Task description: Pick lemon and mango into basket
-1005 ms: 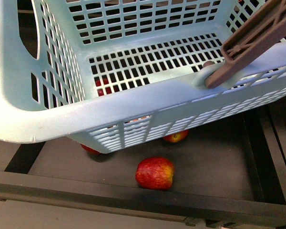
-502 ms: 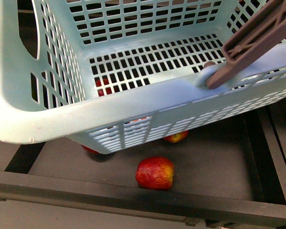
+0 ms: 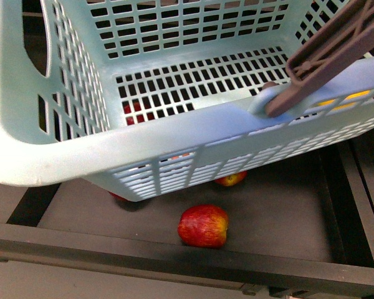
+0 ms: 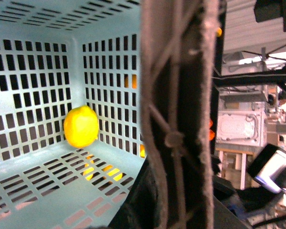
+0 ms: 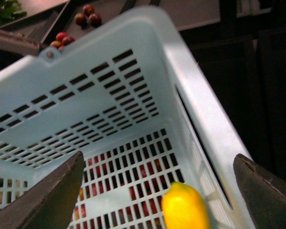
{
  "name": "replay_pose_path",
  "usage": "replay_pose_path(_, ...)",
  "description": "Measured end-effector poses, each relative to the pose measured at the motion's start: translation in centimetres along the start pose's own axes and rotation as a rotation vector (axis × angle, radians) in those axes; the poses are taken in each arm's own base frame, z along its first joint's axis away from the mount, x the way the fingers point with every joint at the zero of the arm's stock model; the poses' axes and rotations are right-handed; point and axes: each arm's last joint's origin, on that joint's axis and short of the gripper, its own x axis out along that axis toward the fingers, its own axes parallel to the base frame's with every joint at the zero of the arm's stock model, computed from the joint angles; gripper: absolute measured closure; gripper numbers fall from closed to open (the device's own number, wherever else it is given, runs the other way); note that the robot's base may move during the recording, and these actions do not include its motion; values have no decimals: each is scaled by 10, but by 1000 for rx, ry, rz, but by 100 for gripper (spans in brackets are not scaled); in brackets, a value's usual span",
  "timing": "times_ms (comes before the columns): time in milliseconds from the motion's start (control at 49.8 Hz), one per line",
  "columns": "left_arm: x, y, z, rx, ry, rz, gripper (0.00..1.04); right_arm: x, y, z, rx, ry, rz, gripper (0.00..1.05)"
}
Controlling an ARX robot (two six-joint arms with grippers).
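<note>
The lemon [image 4: 81, 126] is showing inside the basket [image 3: 62, 156] near a corner, smooth and bright yellow, so half the task seems done. The right tool [image 5: 158, 156] is hanging wide open and empty above it. The mango is not showing anywhere, and I cannot tell the left tool's grip.

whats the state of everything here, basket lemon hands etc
basket: tilted, raised over the tray
handle: swung up
lemon: inside the basket, free of any hand
right hand: open, above the lemon
left hand: not clearly seen, grip cannot be told
apple: lying in the tray
</note>
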Motion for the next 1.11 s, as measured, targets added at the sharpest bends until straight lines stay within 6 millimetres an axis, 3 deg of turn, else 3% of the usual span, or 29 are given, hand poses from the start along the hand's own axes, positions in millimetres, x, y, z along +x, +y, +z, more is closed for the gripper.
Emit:
replay_pose_path(20,0,0,0,2,1,0,100,-5,-4,3,8,-18,-13,7)
replay_pose_path(221,0,0,0,2,-7,4,100,-43,-34,12,-15,-118,-213,11)
replay_pose_path(402,0,0,0,3,-4,3,100,-61,-38,-10,-236,-357,-183,37)
replay_pose_path(563,0,0,-1,-1,13,-5,100,-70,-41,-47,-281,-343,-190,63)
replay_pose_path(804,0,0,0,2,-3,3,100,-82,-35,-81,-298,-338,-191,102)
replay_pose_path(1105,0,0,0,2,-1,1,100,-98,-38,-109,-303,-341,-192,103)
